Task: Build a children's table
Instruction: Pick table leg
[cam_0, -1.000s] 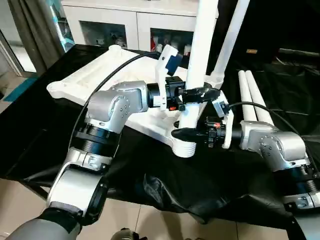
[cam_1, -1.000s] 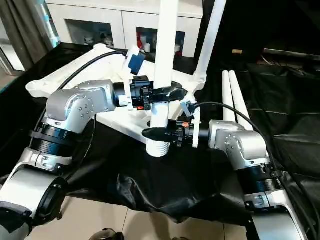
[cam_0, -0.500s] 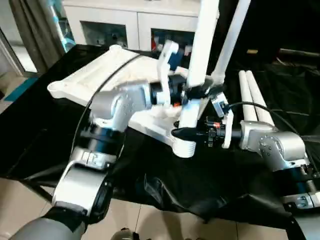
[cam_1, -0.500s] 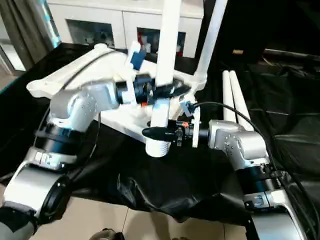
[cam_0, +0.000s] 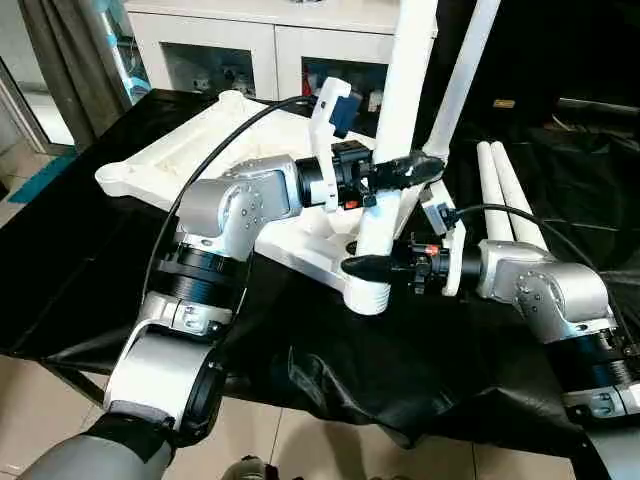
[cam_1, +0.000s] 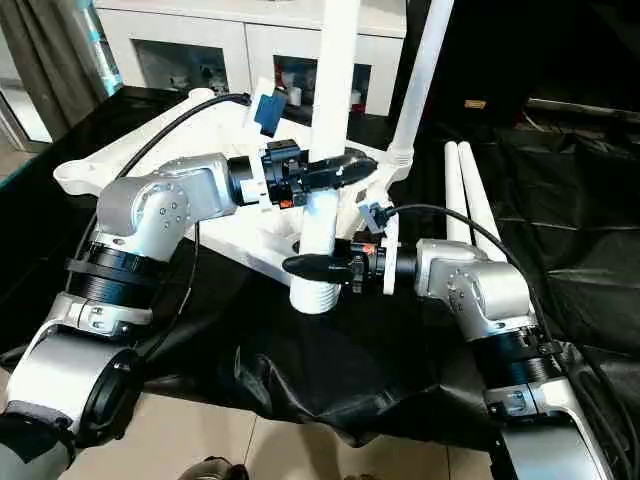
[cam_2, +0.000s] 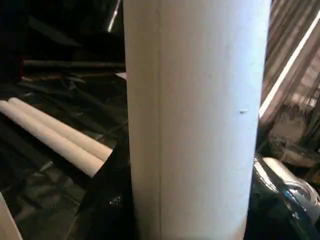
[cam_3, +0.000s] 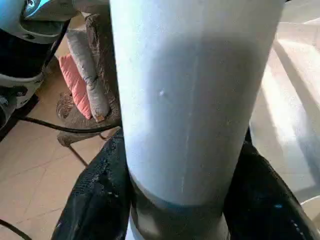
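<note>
The white tabletop (cam_0: 190, 150) lies upside down on the black-covered table. One white leg (cam_0: 395, 120) stands upright in its near corner socket (cam_0: 368, 295). My left gripper (cam_0: 408, 170) is shut on this leg at mid height, its fingers (cam_2: 107, 200) on both sides of the tube (cam_2: 195, 120). My right gripper (cam_0: 362, 264) is shut on the same leg lower down, just above the socket, with a black finger (cam_3: 95, 200) on each side of the leg (cam_3: 195, 100). A second leg (cam_0: 462, 80) stands in the far corner. Two more legs (cam_0: 505, 195) lie side by side on the right.
A white cabinet with glass doors (cam_0: 250, 50) stands behind the table. The black cloth (cam_0: 400, 370) hangs in folds over the front edge above a tiled floor. A grey curtain (cam_0: 60, 60) hangs at the left. My left arm's cable (cam_0: 215, 160) arcs over the tabletop.
My left gripper has slid a little higher on the upright leg and its wrist has rolled. The right gripper and the leg stay where they were.
</note>
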